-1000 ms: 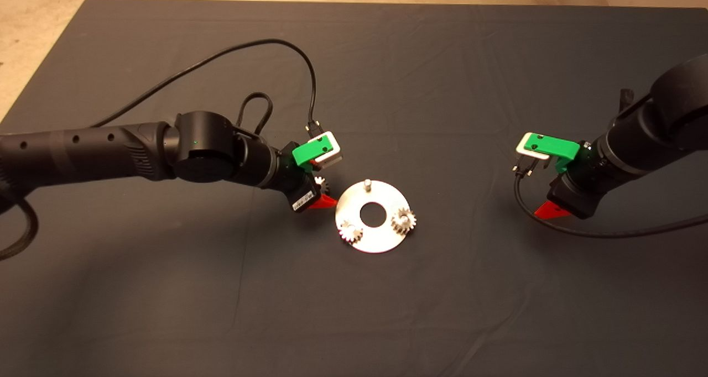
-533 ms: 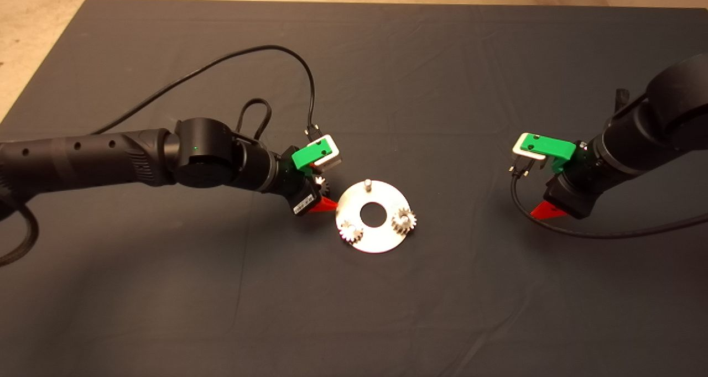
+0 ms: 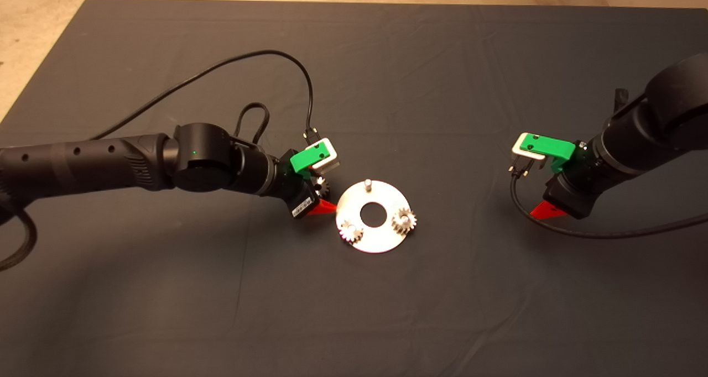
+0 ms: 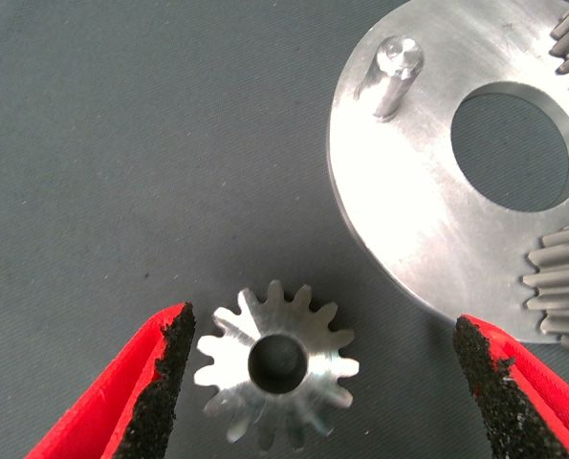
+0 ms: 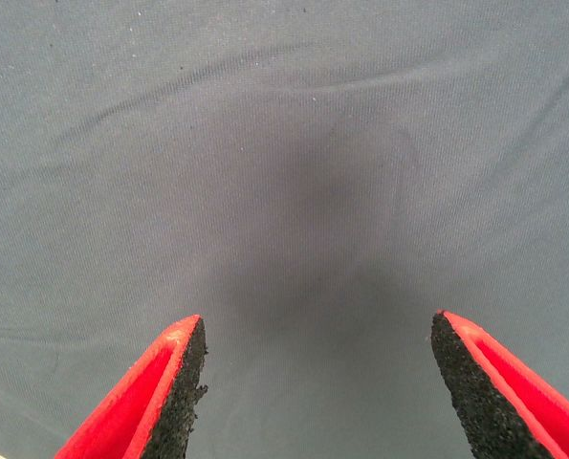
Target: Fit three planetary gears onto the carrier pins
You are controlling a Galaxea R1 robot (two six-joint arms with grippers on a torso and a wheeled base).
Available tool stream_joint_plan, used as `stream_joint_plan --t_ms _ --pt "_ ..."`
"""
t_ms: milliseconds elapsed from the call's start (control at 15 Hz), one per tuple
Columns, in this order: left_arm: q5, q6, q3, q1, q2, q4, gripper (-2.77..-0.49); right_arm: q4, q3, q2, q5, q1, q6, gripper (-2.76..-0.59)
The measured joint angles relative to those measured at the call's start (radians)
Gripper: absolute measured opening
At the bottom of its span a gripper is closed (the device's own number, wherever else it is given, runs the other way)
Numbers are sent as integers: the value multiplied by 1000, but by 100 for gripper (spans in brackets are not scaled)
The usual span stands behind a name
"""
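A flat silver disc (image 3: 381,243) lies mid-mat with the carrier pins on it. One pin (image 3: 366,184) (image 4: 394,72) stands bare. Two planetary gears (image 3: 350,232) (image 3: 404,220) sit on the other two pins. The third gear (image 3: 322,187) (image 4: 276,365) lies flat on the mat just left of the disc (image 4: 408,182). My left gripper (image 3: 321,196) (image 4: 322,323) is low over it and open. The gear is between the two pads, nearer one pad (image 4: 164,382), with no contact visible. My right gripper (image 3: 547,211) (image 5: 317,325) hangs open over bare mat, far right of the disc.
The dark mat (image 3: 354,310) covers the table, with pale floor (image 3: 33,45) past its far-left edge. A black cable (image 3: 221,67) loops above the left arm, and another cable (image 3: 608,234) trails under the right arm.
The left gripper has shifted slightly down and nearer around the loose gear, which shows more. The right gripper has drifted a little left. The disc and its two gears have not moved.
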Motion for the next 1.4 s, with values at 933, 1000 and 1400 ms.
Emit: stream_joint_plan --t_ms 933,1000,1400 --pt "-30 32 -20 1 -8 0 -136 1 0 4 0 0 0 -162" --pt "-31 34 -20 1 -11 0 -136 1 0 4 0 0 0 -162" --pt "-44 35 -20 1 -30 0 -136 2 0 6 0 0 0 -162"
